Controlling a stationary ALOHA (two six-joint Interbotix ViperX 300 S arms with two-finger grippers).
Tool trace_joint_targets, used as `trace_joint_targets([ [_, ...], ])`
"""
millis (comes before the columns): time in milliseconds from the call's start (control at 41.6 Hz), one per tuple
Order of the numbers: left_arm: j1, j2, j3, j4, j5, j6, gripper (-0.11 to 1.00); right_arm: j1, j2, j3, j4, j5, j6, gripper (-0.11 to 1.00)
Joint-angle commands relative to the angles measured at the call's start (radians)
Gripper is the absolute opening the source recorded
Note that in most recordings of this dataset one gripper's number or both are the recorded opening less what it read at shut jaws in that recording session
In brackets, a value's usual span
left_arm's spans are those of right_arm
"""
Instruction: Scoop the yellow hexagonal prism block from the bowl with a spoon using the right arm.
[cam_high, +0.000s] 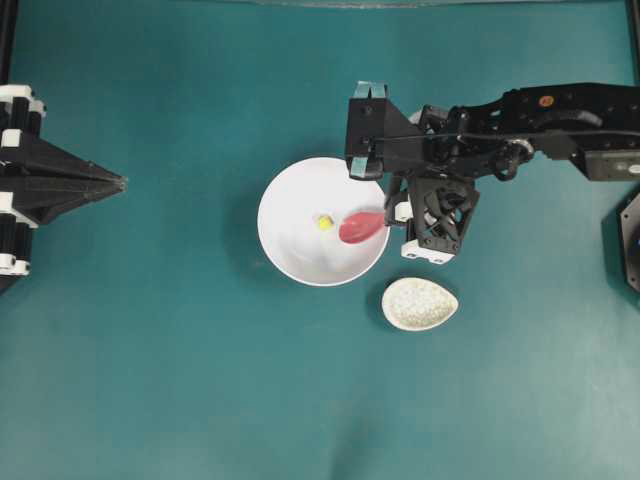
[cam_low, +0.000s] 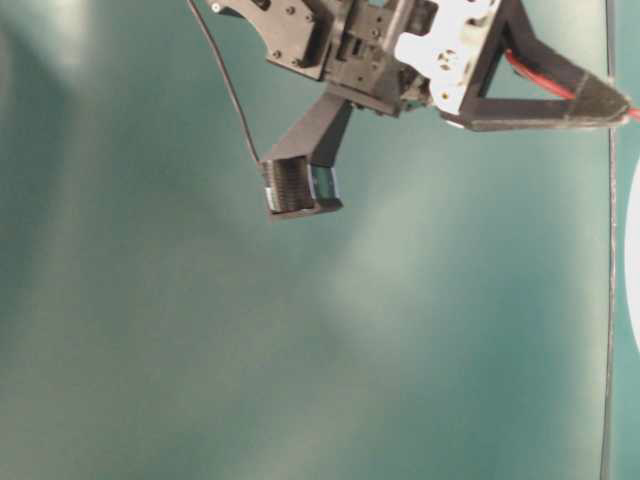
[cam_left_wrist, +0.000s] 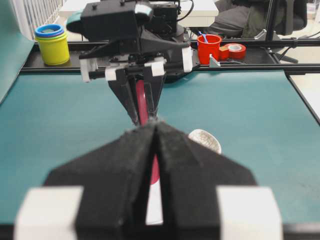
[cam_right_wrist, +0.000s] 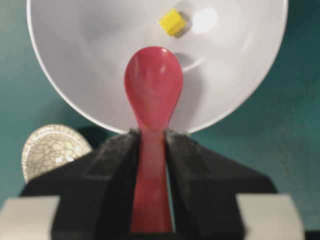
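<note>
Spoon (cam_right_wrist: 152, 100) in jaws, unlabelled.

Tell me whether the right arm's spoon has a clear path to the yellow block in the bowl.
Probably yes: the spoon is over the bowl, nothing between it and the yellow block.

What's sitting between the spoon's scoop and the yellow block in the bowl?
Nothing: only bare white bowl floor separates the spoon from the yellow block, clearest in the right wrist view.
</note>
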Motion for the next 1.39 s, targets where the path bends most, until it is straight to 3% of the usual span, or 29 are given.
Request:
trace_joint_targets([
  [0,0.000,0.005,-0.025,0.003,-0.006,0.000,0.00,0.002,-0.008,-0.021,-0.003,-0.008,0.002,0.24],
  [360,0.002,0.005,-0.025,0.003,-0.006,0.000,0.00,0.002,0.032,-0.031,-0.003,-0.043,0.000,0.24],
  [1369,0.000,0.005,-0.025,0.003,-0.006,0.000,0.00,0.026,0.103,-0.069,0.002,-0.279,-0.003,0.24],
])
